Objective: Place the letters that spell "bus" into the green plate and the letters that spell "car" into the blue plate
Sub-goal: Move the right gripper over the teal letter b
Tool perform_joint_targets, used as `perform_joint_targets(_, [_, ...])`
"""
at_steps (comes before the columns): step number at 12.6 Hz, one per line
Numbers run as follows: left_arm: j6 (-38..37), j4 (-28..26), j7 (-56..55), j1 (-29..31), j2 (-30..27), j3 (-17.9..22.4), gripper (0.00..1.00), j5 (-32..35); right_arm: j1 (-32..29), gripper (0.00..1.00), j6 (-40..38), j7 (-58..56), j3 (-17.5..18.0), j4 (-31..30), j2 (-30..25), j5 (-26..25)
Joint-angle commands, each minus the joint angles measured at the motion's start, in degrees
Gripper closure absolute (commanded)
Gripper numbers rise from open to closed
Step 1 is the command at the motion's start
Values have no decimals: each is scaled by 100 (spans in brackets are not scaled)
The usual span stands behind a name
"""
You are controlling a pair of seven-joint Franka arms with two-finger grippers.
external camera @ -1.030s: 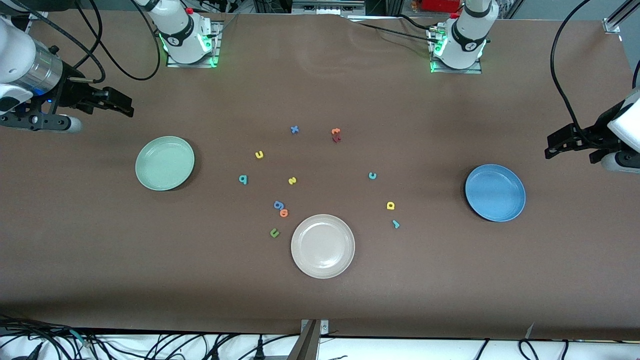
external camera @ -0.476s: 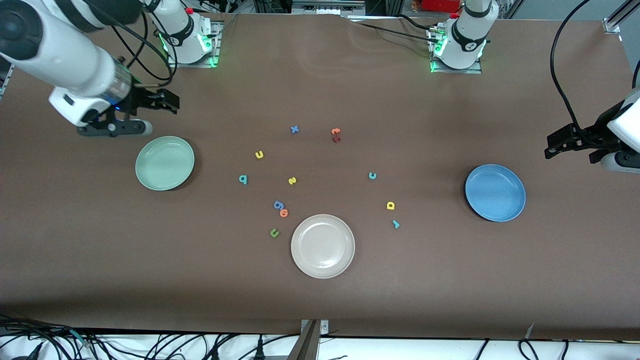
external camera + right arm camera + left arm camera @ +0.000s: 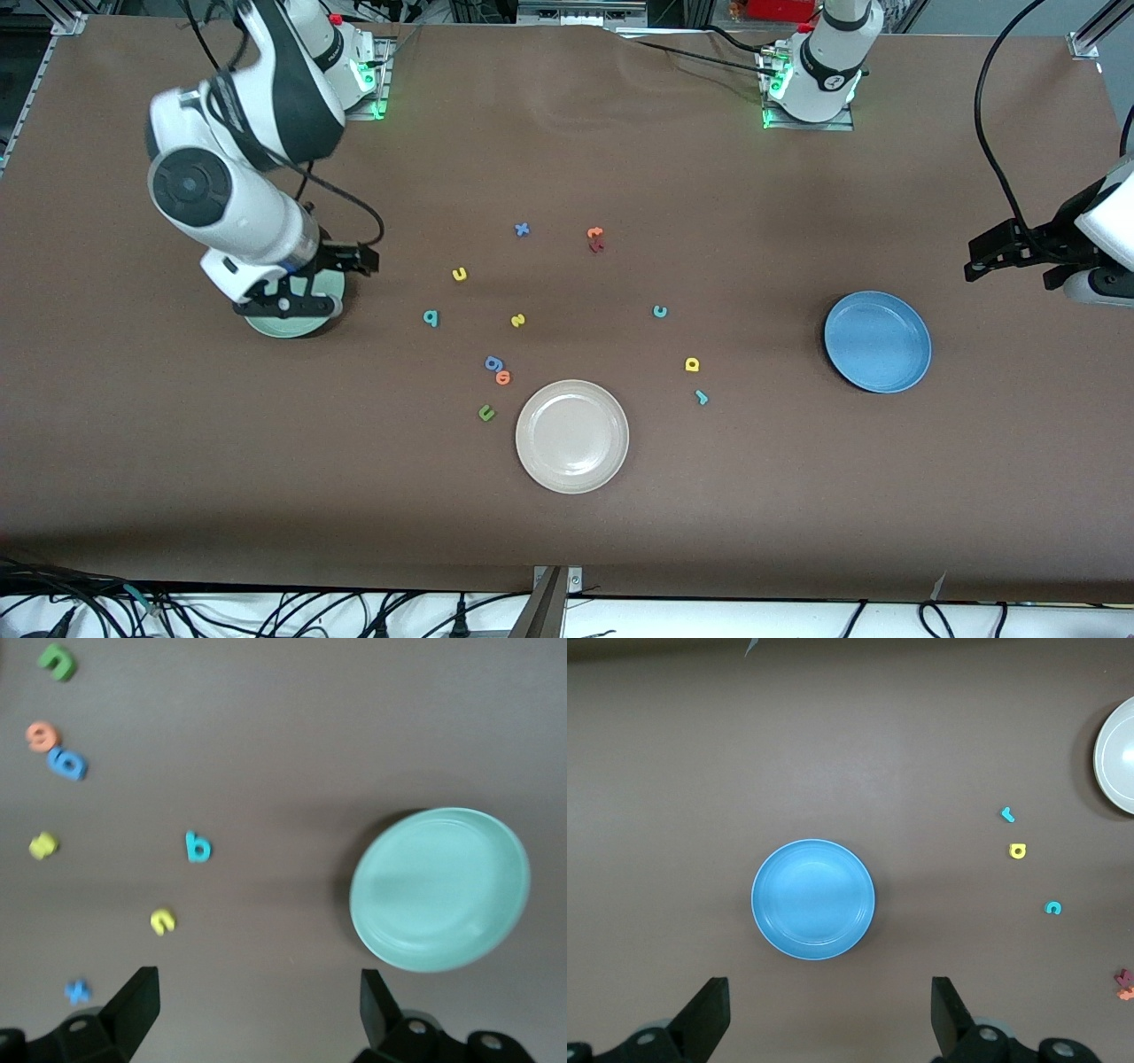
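My right gripper hangs open and empty over bare table at the edge of the green plate, whose rim peeks out under the arm. The right wrist view shows the green plate, teal b, yellow u and yellow s. On the table lie b, u, s, teal c, yellow a and teal r. My left gripper waits open, high beside the blue plate.
A cream plate sits nearest the front camera. Other letters lie about: blue x, an orange and red pair, blue g, orange e, green u.
My right arm has swung in from its end of the table and now covers most of the green plate. The left arm and all letters have not moved.
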Motion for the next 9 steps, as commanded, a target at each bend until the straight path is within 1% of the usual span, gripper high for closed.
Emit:
perform_joint_targets(1, [-113,115,-50,-61,14,35,0,146,219,0,1124,628,7,-653,214,-81])
perform_joint_targets(3, [-113,115,-59,-69,5,26,0,146,369,0,2371,1085,16,-1207,539,-108])
perform_joint_targets(4, [-113,133,-59,-69,14,9,0,146,492,0,2812,1322,16,-1357,732,-108])
perform_joint_targets(5, [-113,133,-59,-69,14,8,0,146,624,1,2982,1481,-1,-1376,925,-116])
perform_joint_targets(7, [-121,133,-59,-69,14,8,0,146,634,1,3211,1500,-10,-1385,1164,-125])
perform_joint_targets(8, [-121,133,-59,-69,14,8,0,146,643,5,3343,1500,-10,-1394,1286,-134])
perform_joint_targets(9, [-121,124,-59,-69,49,0,0,146,660,12,3370,1500,-28,-1394,1305,-204])
